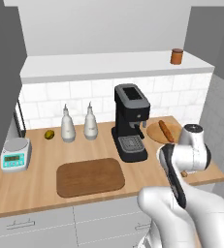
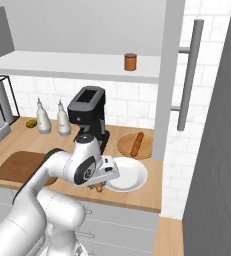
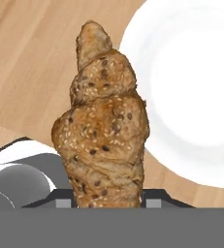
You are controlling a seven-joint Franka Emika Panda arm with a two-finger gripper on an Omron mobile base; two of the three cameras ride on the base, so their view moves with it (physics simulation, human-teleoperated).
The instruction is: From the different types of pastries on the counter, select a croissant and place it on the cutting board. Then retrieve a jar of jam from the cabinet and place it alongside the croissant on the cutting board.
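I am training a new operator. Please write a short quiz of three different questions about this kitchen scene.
1. True or false: the tool is shut on the croissant.
2. What lies on the cutting board? A) the croissant B) nothing C) a bottle
3. Where does the jar of jam stand?

Key: 1 true. 2 B. 3 On the white shelf above the coffee machine.

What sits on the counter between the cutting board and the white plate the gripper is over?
In the left base view the black coffee machine stands further back between the cutting board and the plate side; the front counter strip looks bare.
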